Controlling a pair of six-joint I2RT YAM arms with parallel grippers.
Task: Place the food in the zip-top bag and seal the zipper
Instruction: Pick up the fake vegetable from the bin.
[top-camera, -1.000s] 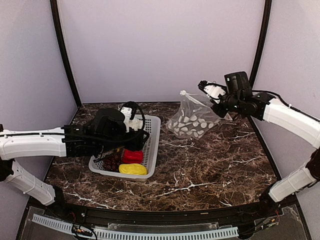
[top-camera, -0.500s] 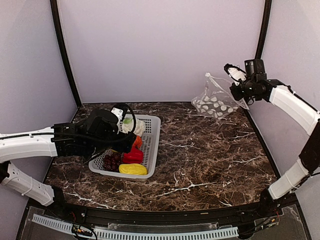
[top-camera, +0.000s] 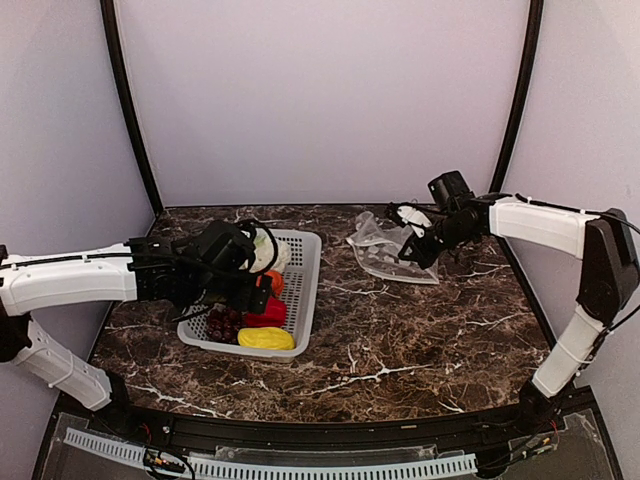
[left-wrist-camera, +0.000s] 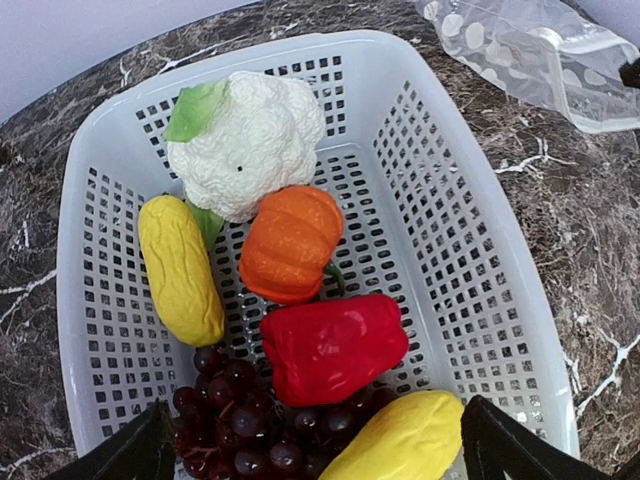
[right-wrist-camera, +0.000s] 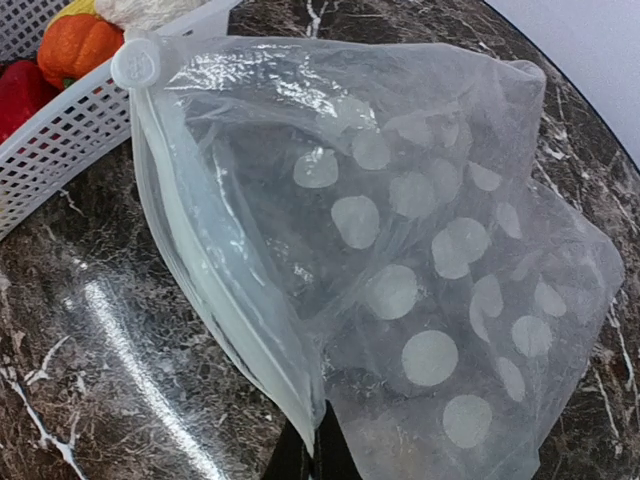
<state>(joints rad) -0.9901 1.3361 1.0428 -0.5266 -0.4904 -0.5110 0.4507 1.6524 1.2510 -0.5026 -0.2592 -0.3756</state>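
The left gripper (left-wrist-camera: 320, 452) is hovering over the basket (left-wrist-camera: 480, 250) on the left, fingers spread wide and gripping nothing. All the food is sitting inside: cauliflower (left-wrist-camera: 250, 140) at the far end, pumpkin (left-wrist-camera: 290, 240), red pepper (left-wrist-camera: 330, 345), grapes (left-wrist-camera: 235, 425) nearest, yellow corn (left-wrist-camera: 180, 270) and a second yellow piece (left-wrist-camera: 400, 440). At the far right, the right gripper (right-wrist-camera: 305, 455) is pinching the dotted bag (right-wrist-camera: 430, 260) tight by one edge. The bag is slumping on the table (top-camera: 420, 340), its zipper (right-wrist-camera: 215, 270) facing the basket.
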